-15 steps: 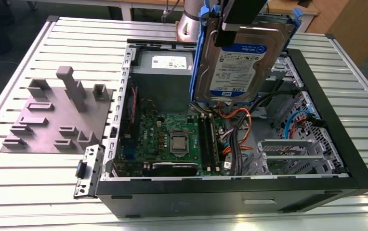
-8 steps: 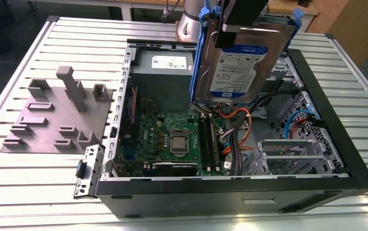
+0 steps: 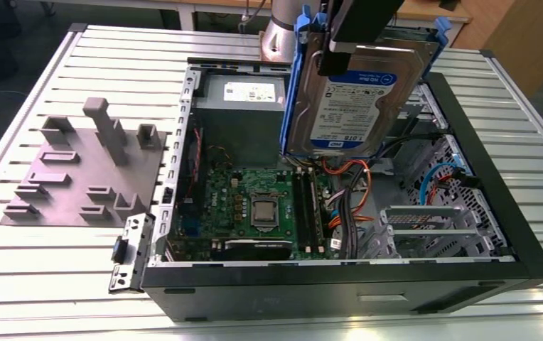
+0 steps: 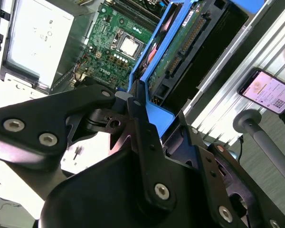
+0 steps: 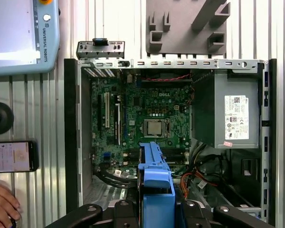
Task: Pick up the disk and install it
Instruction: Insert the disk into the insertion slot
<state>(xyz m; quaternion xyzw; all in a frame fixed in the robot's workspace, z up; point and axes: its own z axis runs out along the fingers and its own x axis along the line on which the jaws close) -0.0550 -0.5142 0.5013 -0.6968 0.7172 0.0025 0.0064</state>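
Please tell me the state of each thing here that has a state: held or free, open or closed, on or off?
Disk: held upright above the case, not yet installed.
Claw: shut on the disk.
Computer case: side open, inside exposed.
Phone: screen lit.

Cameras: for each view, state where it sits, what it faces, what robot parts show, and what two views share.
Exterior view: off the arm, raised, looking down at the open computer case on the slatted table; the gripper holds the disk upright above the case.
First wrist view: on the arm, facing down into the case onto the motherboard; gripper linkage along the frame edge.
Second wrist view: on the arm, close behind the gripper, facing along the disk.
Shared: both wrist views show a phone.
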